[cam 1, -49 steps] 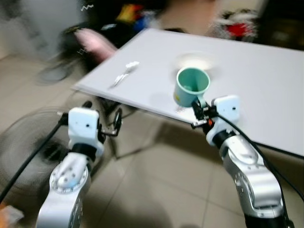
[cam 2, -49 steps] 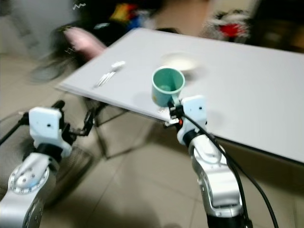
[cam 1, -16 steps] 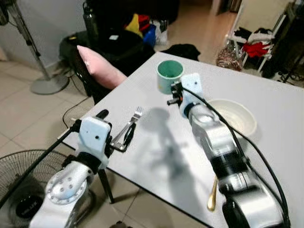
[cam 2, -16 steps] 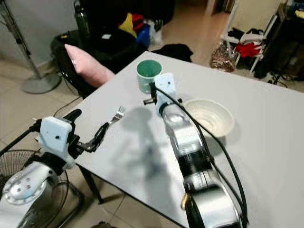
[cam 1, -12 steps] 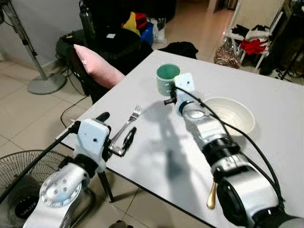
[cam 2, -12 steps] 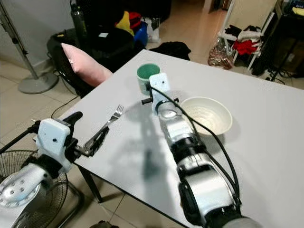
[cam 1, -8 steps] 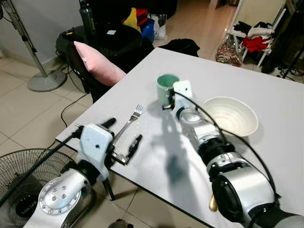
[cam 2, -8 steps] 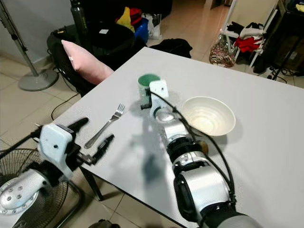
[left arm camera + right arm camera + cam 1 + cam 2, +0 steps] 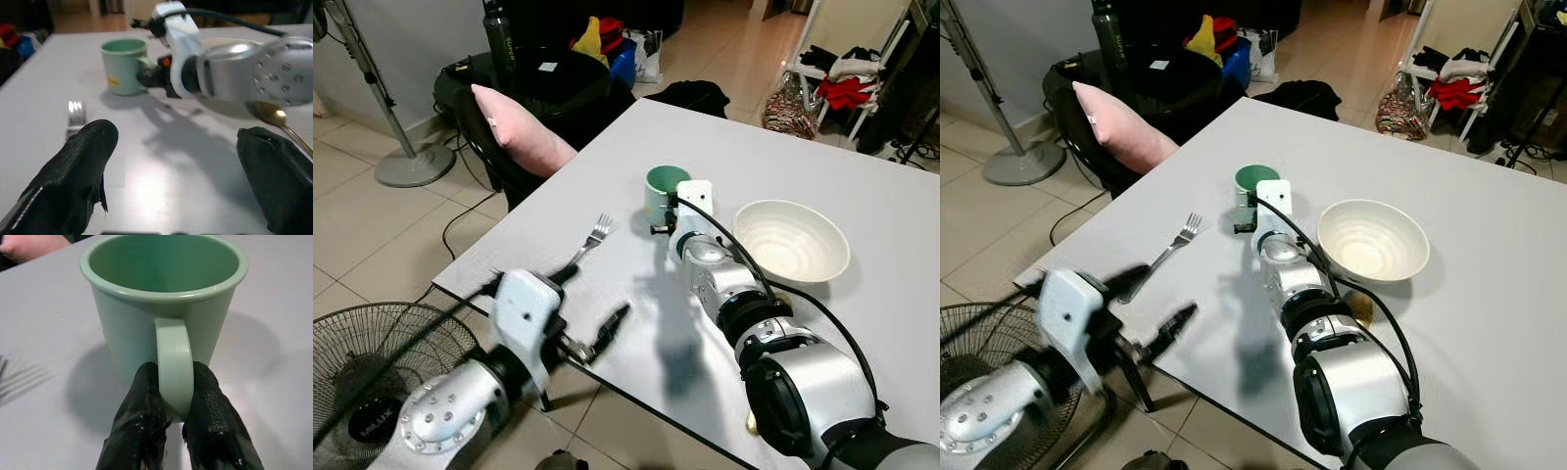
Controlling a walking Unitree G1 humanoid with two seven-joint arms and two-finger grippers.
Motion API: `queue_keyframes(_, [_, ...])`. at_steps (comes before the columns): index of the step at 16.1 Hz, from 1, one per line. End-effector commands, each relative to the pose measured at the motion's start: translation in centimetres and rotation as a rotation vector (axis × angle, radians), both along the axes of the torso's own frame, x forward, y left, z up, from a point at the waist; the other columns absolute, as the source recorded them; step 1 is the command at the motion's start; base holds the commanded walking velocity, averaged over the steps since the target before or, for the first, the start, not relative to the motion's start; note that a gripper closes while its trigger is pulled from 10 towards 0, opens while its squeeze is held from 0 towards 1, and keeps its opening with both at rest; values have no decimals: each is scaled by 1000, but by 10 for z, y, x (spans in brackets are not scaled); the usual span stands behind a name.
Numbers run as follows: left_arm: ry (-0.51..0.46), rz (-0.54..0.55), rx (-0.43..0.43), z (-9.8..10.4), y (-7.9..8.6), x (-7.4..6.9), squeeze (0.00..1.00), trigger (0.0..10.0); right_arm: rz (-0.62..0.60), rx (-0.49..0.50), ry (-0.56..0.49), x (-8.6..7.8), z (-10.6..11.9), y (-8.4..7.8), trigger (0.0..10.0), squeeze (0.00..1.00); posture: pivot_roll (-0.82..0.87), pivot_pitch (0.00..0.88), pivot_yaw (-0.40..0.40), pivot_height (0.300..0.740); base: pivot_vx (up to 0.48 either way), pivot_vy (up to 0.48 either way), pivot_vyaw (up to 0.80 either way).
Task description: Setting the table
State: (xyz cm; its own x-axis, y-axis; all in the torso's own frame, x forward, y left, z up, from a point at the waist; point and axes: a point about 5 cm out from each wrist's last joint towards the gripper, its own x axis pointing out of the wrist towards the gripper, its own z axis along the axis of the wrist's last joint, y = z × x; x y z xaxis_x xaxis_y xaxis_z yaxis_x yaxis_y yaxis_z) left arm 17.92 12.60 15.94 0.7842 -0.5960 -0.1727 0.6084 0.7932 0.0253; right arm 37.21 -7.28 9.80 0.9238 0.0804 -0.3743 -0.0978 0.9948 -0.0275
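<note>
Since the earlier frame, the right gripper [image 9: 171,428] had lowered the green mug [image 9: 665,190] onto the table [image 9: 862,186], between fork [image 9: 590,240] and bowl [image 9: 791,240], fingers still pinching its handle. Placing seemed nearly done; next it should release. The left gripper [image 9: 176,166] hovered with fingers spread, empty.

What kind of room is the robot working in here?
It looks like a lived-in home, probably a dining area. A white table holds a green mug, a bowl and a fork. Beside it sit a chair with a pink cushion, floor fans and clutter on the tiled floor.
</note>
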Motion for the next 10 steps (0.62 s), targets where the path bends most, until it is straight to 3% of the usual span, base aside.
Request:
queue_keyframes(1, [-1,-22,2,2,-2,-3,173,10000,-19,-26,21,-2,-6,-4,10000,0,17,20,14,740,0,0,0])
queue_keyframes(9, [38,-66,14,-2,-3,-3,169,10000,-65,-16,68,-7,-14,-2,10000,0,-7,4,29,740,0,0,0])
queue_keyframes(10, [39,-68,13,-2,-2,-2,165,10000,-71,0,75,-8,-14,-2,10000,39,-12,2,31,740,0,0,0])
